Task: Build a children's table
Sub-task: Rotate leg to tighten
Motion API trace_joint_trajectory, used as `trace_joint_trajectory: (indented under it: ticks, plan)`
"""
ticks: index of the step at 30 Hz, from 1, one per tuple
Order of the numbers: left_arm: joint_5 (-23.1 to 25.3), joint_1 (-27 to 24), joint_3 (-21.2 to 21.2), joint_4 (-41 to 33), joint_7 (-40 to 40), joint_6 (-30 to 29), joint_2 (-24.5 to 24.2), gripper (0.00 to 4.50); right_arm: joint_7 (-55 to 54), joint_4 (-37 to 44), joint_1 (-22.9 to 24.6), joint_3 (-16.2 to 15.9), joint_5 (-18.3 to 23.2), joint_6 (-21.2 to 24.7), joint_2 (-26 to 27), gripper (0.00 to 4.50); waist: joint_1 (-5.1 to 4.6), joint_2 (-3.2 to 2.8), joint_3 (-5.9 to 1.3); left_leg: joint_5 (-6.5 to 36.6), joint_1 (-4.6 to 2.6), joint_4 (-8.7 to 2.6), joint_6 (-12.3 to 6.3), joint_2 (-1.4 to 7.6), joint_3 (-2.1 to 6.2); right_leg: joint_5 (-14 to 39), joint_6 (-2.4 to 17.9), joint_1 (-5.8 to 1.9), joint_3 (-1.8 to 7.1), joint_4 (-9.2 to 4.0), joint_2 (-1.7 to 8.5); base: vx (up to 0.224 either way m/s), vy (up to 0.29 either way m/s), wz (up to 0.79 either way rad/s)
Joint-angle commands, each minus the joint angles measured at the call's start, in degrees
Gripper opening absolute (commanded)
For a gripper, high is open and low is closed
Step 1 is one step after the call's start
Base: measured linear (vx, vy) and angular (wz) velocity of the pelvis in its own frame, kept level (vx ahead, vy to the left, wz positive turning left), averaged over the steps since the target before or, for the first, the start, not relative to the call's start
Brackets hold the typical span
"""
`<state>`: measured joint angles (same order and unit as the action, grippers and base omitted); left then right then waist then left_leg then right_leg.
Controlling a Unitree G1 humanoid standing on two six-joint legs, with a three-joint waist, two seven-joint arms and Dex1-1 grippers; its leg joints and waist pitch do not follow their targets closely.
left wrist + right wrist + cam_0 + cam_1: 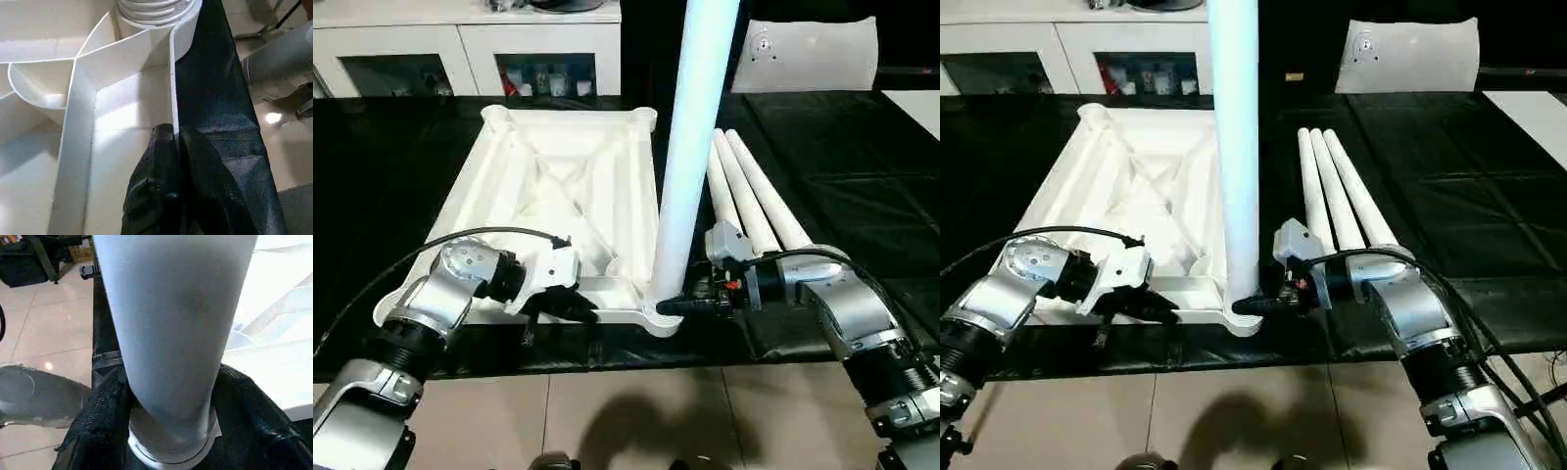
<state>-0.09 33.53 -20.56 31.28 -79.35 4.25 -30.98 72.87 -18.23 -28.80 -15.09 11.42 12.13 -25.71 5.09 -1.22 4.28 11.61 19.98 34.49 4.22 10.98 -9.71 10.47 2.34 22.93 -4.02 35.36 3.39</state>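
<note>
First leg [690, 147] is being stood upright in the near corner socket [661, 311] of the upturned table top [558, 196], which is lying on the black-covered bench. The leg's base is being clasped by the right gripper [690, 305]; the top's near rim is being pinched tight by the left gripper [171, 147]. Looks like it's being screwed home, so next it probably wants more twisting. Three spare legs [754, 191] are lying beside it.

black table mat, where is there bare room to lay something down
Bare black mat lies right of the three loose legs, and a strip left of the tabletop. The near right corner is crowded: the upright leg, the right claw, and the left claw on the near rim.
</note>
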Motion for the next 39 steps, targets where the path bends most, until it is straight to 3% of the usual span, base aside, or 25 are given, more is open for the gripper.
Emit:
trace_joint_trajectory:
  ticks: [1, 5, 7, 12, 16, 17, 23, 34, 36, 37, 38, 39]
  plan:
    - [1.54, 0.35, -1.13, 0.29, 0.22, 0.94, 0.58, 0.00, -0.48, -0.95, 0.96, -1.26, -0.91, -0.14, 0.60, 2.83, -0.15, -0.13, -4.19, 8.10, -0.01, -3.77, -2.17, 1.98, 0.40, 15.51, 10.21, -3.16, 2.97, -4.70, 4.42, 0.000, 0.000, 0.00]
    - [1.51, 0.58, -1.08, 0.93, 0.22, 1.34, 0.75, 0.00, -1.60, -1.09, 1.91, -1.16, -1.36, -1.03, 1.09, 3.16, -0.02, -0.48, -4.48, 7.08, -0.02, -3.73, -2.27, 2.10, 0.45, 11.89, 11.18, -3.19, 2.99, -4.25, 4.39, 0.000, 0.000, 0.00]
    - [1.52, 0.60, -1.08, 1.01, 0.22, 1.41, 0.79, 0.00, -2.09, -1.11, 2.11, -1.06, -1.56, -1.45, 1.23, 3.32, -0.10, -0.29, -4.50, 7.15, 0.08, -3.75, -2.39, 2.07, 0.44, 10.51, 11.63, -3.30, 2.94, -4.13, 4.38, 0.000, 0.000, 0.00]
    - [1.55, 0.76, -1.14, 1.43, -0.01, 1.70, 0.84, 0.00, -4.11, -2.82, 2.39, -0.94, -2.45, -2.65, 2.11, 3.74, -0.11, -0.35, -4.35, 8.46, 0.06, -3.83, -1.75, 1.95, 0.42, 14.11, 10.88, -3.32, 2.92, -4.60, 4.50, 0.000, 0.000, 0.00]
    - [1.60, 0.72, -1.12, 1.61, -0.20, 1.95, 0.70, 0.00, -4.63, -2.91, 2.61, -0.62, -2.06, -2.30, 2.55, 3.74, -0.14, -0.43, -4.40, 8.42, -0.04, -3.86, -1.89, 2.08, 0.45, 13.47, 10.88, -3.22, 2.97, -4.48, 4.46, 0.000, 0.000, 0.00]
    - [1.64, 0.68, -1.13, 1.64, -0.24, 2.04, 0.62, 0.00, -4.20, -2.76, 2.71, -0.23, -1.04, -1.06, 2.77, 3.49, -0.13, -0.43, -4.44, 8.30, 0.01, -3.85, -1.96, 2.07, 0.45, 13.16, 10.99, -3.29, 2.96, -4.45, 4.47, 0.000, 0.000, 0.00]
    - [1.59, 0.58, -1.05, 1.64, -0.35, 2.15, 0.45, 0.00, -2.86, -2.72, 2.98, 0.64, 0.95, 0.45, 3.23, 2.97, -0.06, -0.30, -4.46, 7.95, 0.10, -3.83, -2.15, 2.08, 0.41, 12.59, 11.23, -3.30, 2.98, -4.38, 4.50, 0.000, 0.000, 0.00]
    - [1.25, -0.55, -0.64, 0.32, 0.26, 0.94, 0.36, 0.00, -2.20, -1.78, 4.44, 0.54, 2.77, 2.67, 4.01, 2.82, 0.10, -0.35, -4.53, 7.66, 0.16, -3.80, -2.16, 2.10, 0.39, 12.11, 11.19, -3.32, 2.99, -4.34, 4.59, 0.000, 0.000, 0.00]
    - [0.91, -2.11, 0.86, -1.73, 4.37, -2.43, 1.18, 0.00, -4.78, -1.49, 5.61, 1.10, 3.36, 3.92, 5.76, 2.81, 0.10, -0.67, -4.45, 8.03, 0.14, -3.89, -1.95, 2.22, 0.47, 12.29, 11.38, -3.25, 2.96, -4.31, 4.64, 0.000, 0.000, 0.00]
    - [0.68, -2.69, 1.76, -2.55, 6.77, -4.10, 1.90, 0.00, -6.67, -1.66, 5.97, 1.39, 3.14, 3.73, 6.78, 2.81, -0.03, -0.46, -4.38, 8.30, 0.16, -4.01, -1.78, 2.32, 0.51, 12.43, 11.34, -3.27, 2.94, -4.32, 4.66, 0.000, 0.000, 0.00]
    - [-0.19, -3.68, 3.22, -4.38, 9.97, -6.99, 3.19, 0.00, -10.70, -2.29, 6.26, 2.26, 2.80, 3.62, 8.98, 2.81, -0.20, -1.00, -3.96, 9.84, 0.05, -4.17, -1.39, 2.28, 0.51, 15.24, 11.13, -2.95, 2.91, -4.66, 4.73, 0.000, 0.000, 0.00]
    - [-0.78, -4.40, 4.21, -5.94, 12.14, -9.18, 4.10, 0.00, -13.65, -2.68, 6.38, 2.86, 2.54, 3.56, 10.69, 2.81, -0.39, -1.11, -3.76, 11.72, -0.12, -4.19, -1.03, 1.92, 0.50, 19.84, 9.95, -2.83, 2.84, -5.39, 4.66, 0.000, 0.000, 0.00]
